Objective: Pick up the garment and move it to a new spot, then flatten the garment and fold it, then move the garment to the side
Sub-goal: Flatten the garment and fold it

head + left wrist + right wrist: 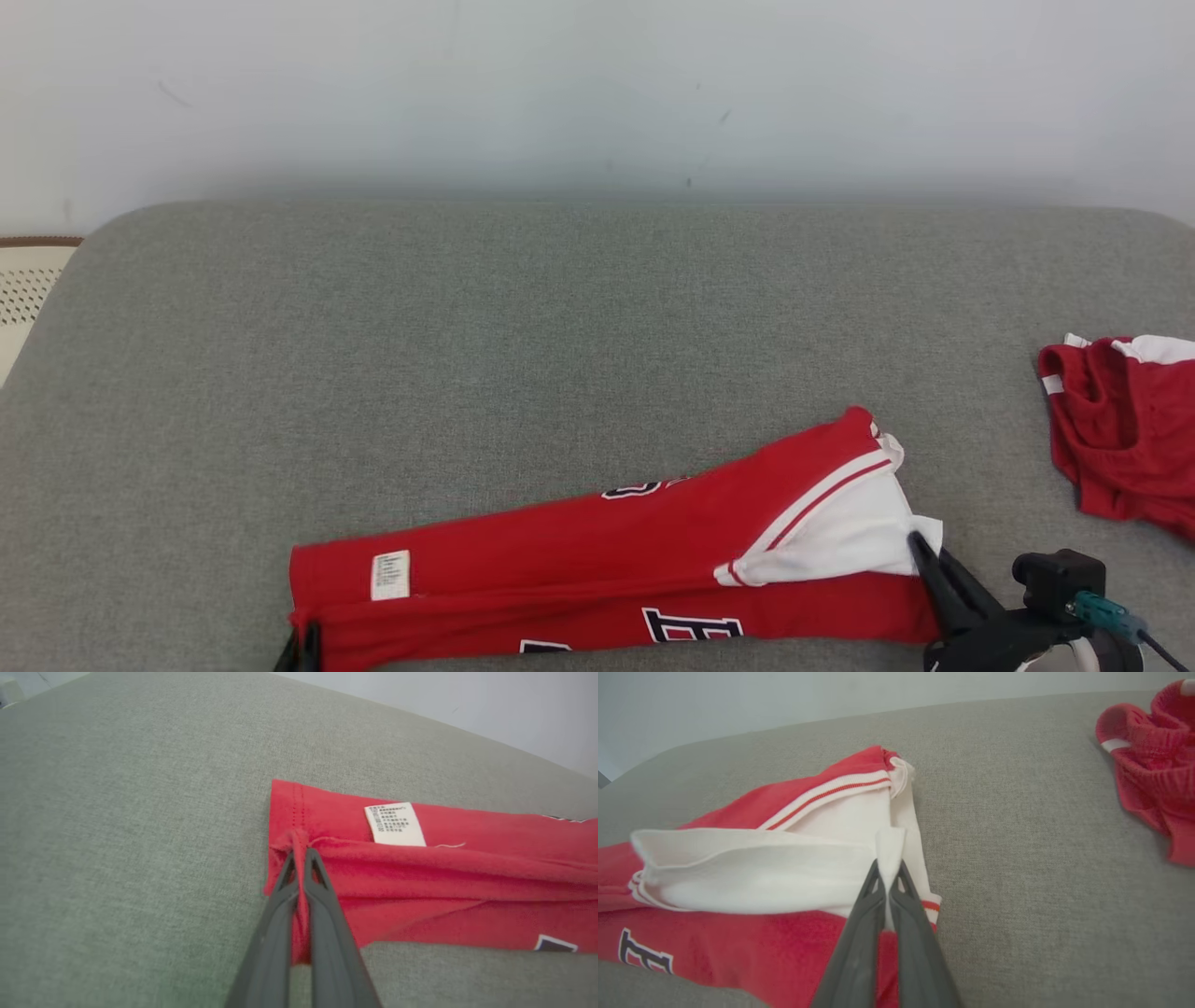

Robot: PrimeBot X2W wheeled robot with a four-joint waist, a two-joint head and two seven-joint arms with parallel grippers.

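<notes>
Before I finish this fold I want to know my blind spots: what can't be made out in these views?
1. Lower lettering on the garment: head view, folded under at the near edge.
2. Print on the care label: left wrist view, too small to read.
3. Extent of the other red garment: head view, cut off by the right edge.
4. Cloth behind the right gripper: right wrist view, hidden by its fingers.
</notes>
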